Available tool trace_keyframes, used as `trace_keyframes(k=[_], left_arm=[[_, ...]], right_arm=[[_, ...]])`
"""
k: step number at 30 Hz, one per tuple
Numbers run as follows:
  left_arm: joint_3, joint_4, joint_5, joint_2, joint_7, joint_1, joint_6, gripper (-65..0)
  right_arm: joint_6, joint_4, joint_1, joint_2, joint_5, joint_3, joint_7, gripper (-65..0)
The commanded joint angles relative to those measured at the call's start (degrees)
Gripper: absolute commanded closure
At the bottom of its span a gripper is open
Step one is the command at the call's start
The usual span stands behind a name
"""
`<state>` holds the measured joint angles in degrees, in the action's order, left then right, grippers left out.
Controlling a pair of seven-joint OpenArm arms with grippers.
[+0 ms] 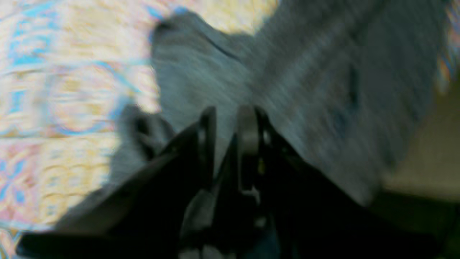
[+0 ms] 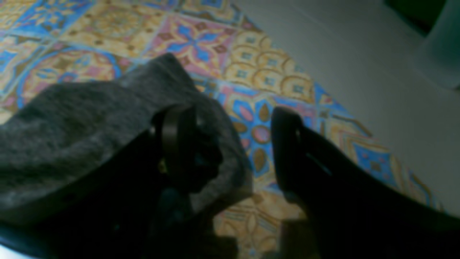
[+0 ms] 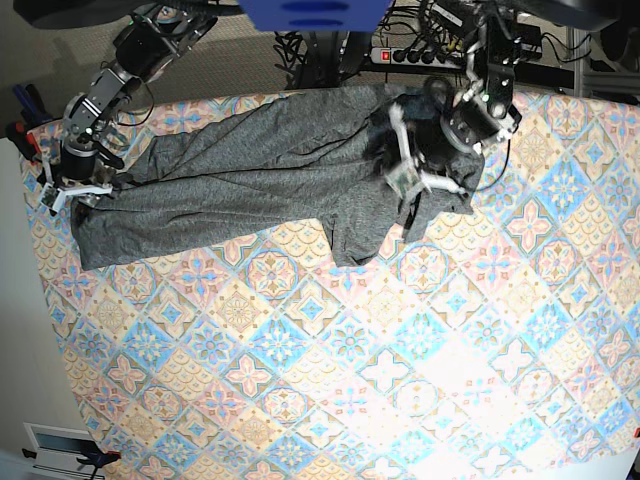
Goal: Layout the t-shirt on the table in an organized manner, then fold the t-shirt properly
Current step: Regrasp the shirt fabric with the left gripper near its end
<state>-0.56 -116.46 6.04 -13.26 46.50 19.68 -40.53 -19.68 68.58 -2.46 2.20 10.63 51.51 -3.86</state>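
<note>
The dark grey t-shirt point(image 3: 250, 160) lies stretched across the far part of the patterned table point(image 3: 350, 350), wrinkled, with a flap hanging down near its middle. Over its bunched right end, my left gripper point(image 3: 415, 180) is working. In the blurred left wrist view the left gripper point(image 1: 228, 115) has its jaws nearly together on grey t-shirt point(image 1: 305, 72) fabric, above the table point(image 1: 72, 90). My right gripper point(image 3: 75, 190) is at the shirt's left end. In the right wrist view the right gripper point(image 2: 231, 122) is open, one finger tucked into the t-shirt point(image 2: 72, 118) edge and the other over the bare table point(image 2: 197, 39).
The table's edge and grey floor point(image 2: 359, 72) lie just beyond the right gripper. Behind the table are a power strip with cables point(image 3: 410, 50) and a blue object point(image 3: 310, 12). Clamps point(image 3: 20, 130) sit at the far left corner.
</note>
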Motion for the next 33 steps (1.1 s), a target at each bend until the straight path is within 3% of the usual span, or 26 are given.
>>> trace_keyframes(k=[1,5,8,14,21,28,33], left_arm=[[0.2,-1.0,0.3,-1.0,-0.8,0.6,0.5,-10.9],[5.3,-1.0,1.3,-0.5,-1.3,2.0,0.5,-10.9],[9.7,-1.0,4.7,2.9,-1.1,-1.0,0.5,-10.9],[11.0,-0.6,6.6,10.4,-0.7,-8.8,0.5,-10.5],[18.7,4.6,5.3,16.0,8.0,-13.0,0.5,-10.9],[24.2,5.2,1.5,17.0,9.9,-15.7,0.5,-11.2],[19.4,5.7,-5.6,16.9,9.9,-16.4,0.5,-20.6]], right_arm=[[-0.1,1.0,-0.7,0.9,-0.5,0.0,-1.6,-32.3],[-0.1,0.8,-0.7,0.9,-0.5,0.0,-1.6,-32.3],[-0.1,0.8,-0.7,0.9,-0.5,-0.1,-1.6,-32.2],[-0.1,0.8,-0.7,0.9,-0.5,-0.2,-1.6,-32.1],[-0.1,0.7,-0.7,0.9,-0.5,-0.2,-1.6,-32.1],[-0.1,0.7,-0.7,0.9,-0.5,-0.2,-1.6,-32.1],[-0.1,0.7,-0.7,0.9,-0.4,-0.3,-1.6,-32.1]])
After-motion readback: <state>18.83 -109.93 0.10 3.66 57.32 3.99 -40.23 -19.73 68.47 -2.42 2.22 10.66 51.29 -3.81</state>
